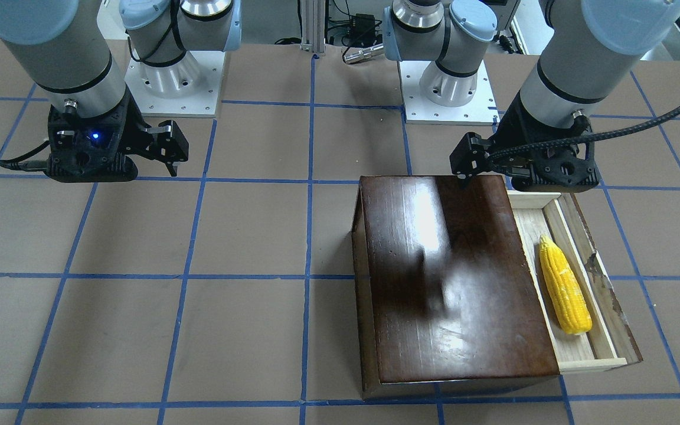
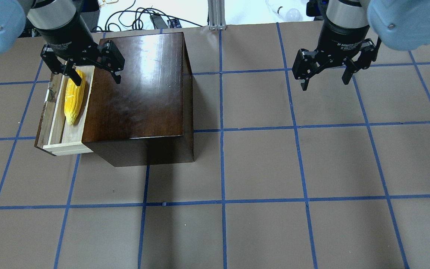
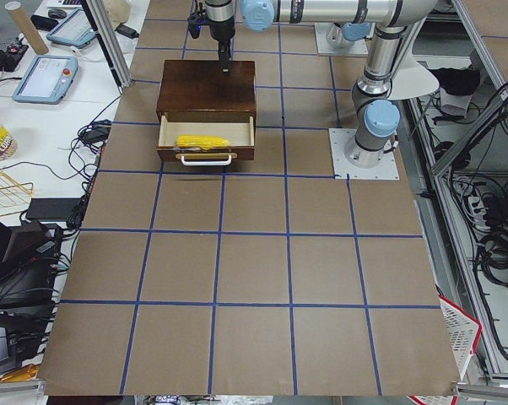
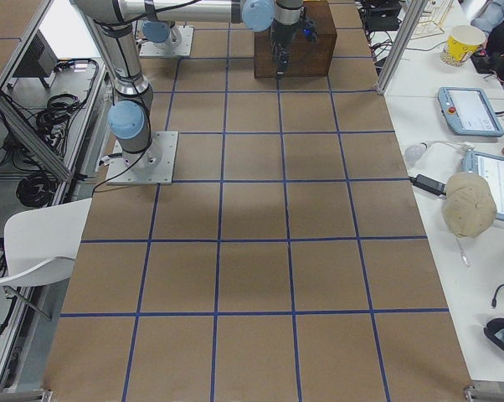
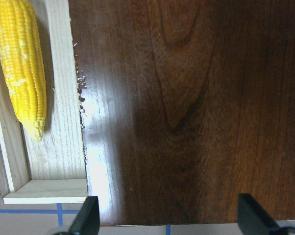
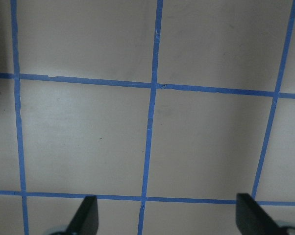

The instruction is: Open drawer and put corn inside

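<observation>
The drawer (image 2: 56, 120) is pulled out of the glossy dark-brown box (image 2: 140, 86) toward the robot's left. The yellow corn (image 2: 74, 98) lies lengthwise in the drawer's pale tray. It also shows in the front view (image 1: 564, 286) and the left wrist view (image 5: 22, 63). My left gripper (image 2: 97, 80) is open and empty, hovering above the far end of the drawer and the box's top edge. Neither finger is over the corn. My right gripper (image 2: 325, 85) is open and empty above bare table, far to the right.
The box (image 1: 452, 271) stands on brown table paper with a blue tape grid. The drawer's chipped front panel (image 1: 608, 301) has a white handle (image 3: 205, 159). Both arm bases (image 1: 172, 82) are bolted at the robot's edge. A side table with tablets and a cup runs along the side opposite the robot.
</observation>
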Available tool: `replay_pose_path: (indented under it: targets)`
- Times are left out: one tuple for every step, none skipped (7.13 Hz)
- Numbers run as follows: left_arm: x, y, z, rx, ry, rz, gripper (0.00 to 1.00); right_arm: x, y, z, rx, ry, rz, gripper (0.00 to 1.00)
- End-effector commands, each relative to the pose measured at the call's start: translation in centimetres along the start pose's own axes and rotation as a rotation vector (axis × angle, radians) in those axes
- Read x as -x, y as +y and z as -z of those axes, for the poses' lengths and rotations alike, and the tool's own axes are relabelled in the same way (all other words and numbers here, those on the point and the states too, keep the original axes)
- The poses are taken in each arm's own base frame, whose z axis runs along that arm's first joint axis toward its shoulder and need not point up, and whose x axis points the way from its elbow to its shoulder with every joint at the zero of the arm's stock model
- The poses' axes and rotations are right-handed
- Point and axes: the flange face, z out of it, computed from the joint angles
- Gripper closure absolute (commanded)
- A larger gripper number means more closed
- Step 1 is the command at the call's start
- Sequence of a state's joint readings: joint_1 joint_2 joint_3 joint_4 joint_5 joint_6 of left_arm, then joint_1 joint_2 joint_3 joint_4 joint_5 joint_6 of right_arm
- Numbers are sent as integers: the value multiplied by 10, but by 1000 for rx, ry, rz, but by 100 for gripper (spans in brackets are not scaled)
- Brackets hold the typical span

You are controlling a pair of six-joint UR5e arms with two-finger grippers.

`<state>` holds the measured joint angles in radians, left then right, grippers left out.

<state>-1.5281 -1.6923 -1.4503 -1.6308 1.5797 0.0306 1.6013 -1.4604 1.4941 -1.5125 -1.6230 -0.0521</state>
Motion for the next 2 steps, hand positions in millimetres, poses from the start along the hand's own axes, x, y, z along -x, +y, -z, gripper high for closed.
replay_pose_path:
  targets:
    - [-1,0,0,0,1,-1,0,-1,0,1,-1,0,-1,0]
    - [-1,0,0,2,1,-1,0,-1,0,0,0,0,-1,0]
